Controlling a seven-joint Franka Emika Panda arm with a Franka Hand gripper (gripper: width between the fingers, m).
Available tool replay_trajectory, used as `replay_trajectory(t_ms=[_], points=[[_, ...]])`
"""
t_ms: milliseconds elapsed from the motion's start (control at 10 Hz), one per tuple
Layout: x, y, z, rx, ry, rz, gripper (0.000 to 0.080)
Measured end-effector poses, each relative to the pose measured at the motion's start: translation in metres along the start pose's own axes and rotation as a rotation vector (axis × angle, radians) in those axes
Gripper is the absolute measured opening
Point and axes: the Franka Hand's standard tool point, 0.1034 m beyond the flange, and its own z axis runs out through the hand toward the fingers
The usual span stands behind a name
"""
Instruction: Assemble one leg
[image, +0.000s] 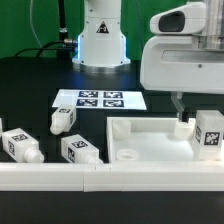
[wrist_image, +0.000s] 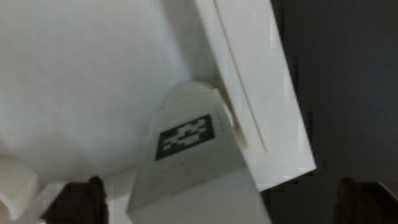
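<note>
At the near corner of the big white tray (image: 150, 145), on the exterior view's right, the tool (image: 184, 119) comes down from the robot's large white head. A leg (image: 210, 131) with a black-and-white tag stands just beside the tool, right at the tray's corner. The tool's dark tips are close against this leg, but they are loose and not squeezing it yet.

In the wrist view, the leg (wrist_image: 187, 135) shows its rounded end and a small square tag. It lies against the tray's raised rim (wrist_image: 249, 100). Two dark fingertips (wrist_image: 80, 195) show at the edge of that picture, and the leg sits between them.

Four more legs rest on the dark worktop (image: 40, 75), away from the tray. One leg (image: 64, 119) lies tilted near the marker board (image: 100, 99). Another leg (image: 20, 145) lies farther from the tray, a third leg (image: 78, 149) lies close to the tray's side, and a fourth is cut off at the exterior view's left edge.
</note>
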Motion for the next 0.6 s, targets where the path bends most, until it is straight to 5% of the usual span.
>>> replay_trajectory(t_ms=[200, 600], points=[[-0.0003, -0.0005, 0.0000, 0.002, -0.001, 0.099, 0.0331], [-0.0015, 0.0012, -0.0002, -0.002, -0.018, 0.530, 0.0289]])
